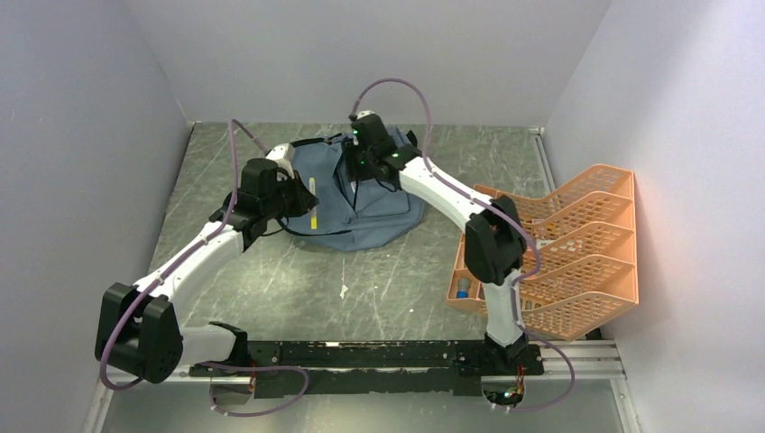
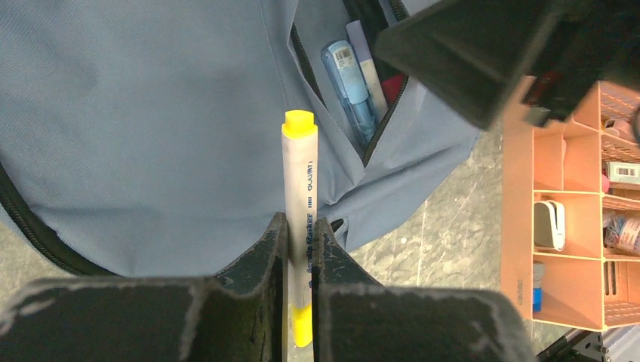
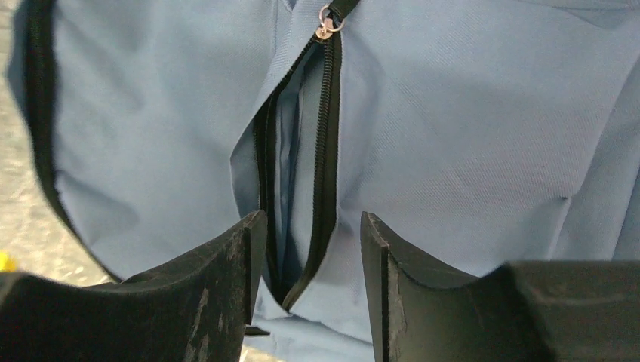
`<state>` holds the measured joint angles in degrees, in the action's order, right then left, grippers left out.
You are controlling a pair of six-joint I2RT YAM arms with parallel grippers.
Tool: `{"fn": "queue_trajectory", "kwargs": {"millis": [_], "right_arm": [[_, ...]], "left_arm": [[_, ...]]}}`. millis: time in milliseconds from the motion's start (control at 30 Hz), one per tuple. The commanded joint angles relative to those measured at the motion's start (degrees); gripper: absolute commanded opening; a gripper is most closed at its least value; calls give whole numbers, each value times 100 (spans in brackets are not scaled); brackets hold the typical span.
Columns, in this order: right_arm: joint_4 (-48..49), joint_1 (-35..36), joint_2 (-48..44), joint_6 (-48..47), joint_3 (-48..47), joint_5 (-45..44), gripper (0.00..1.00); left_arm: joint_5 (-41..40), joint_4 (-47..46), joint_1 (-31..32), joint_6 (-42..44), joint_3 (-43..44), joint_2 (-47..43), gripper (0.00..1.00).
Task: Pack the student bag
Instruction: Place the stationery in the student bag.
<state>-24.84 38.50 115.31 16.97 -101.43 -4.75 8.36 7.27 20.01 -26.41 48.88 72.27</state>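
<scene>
The slate-blue student bag [image 1: 370,203] lies flat at the table's middle back. My left gripper [image 1: 305,203] is shut on a white marker with yellow ends [image 2: 300,188], held over the bag's left part. Beyond the marker, the bag's front pocket [image 2: 355,90] gapes, with a blue pen and other items inside. My right gripper [image 3: 311,226] hangs open just above the bag [image 3: 453,136], its fingers either side of an open black zip [image 3: 326,151] with a metal pull at its top. Nothing sits between those fingers.
An orange mesh tray organiser [image 1: 577,244] stands at the right, its compartments [image 2: 566,219] holding small stationery items. The grey table [image 1: 361,289] stretches in front of the bag. Pale walls close in on the left, back and right.
</scene>
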Motion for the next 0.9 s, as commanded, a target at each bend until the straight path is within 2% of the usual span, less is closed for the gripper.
{"fn": "queue_trajectory", "kwargs": {"millis": [0, 167, 367, 533, 700, 867], "right_arm": [[-688, 254, 506, -377, -797, -1142, 52], [-1195, 483, 1018, -590, -1399, -2109, 49], [-1225, 566, 1083, -660, -1403, -2546, 23], [-940, 555, 833, -627, -1099, -2371, 7], [-462, 483, 498, -583, -662, -1762, 0], [110, 350, 113, -388, -60, -1179, 0]], "left_arm": [[244, -181, -32, -40, -41, -125, 5], [368, -263, -32, -51, -96, -119, 5], [650, -384, -32, -89, -10, 55, 5], [926, -673, -32, -230, 136, 316, 5], [1585, -866, -32, -359, 745, 1043, 5], [1748, -525, -32, -189, 1295, 1672, 5]]}}
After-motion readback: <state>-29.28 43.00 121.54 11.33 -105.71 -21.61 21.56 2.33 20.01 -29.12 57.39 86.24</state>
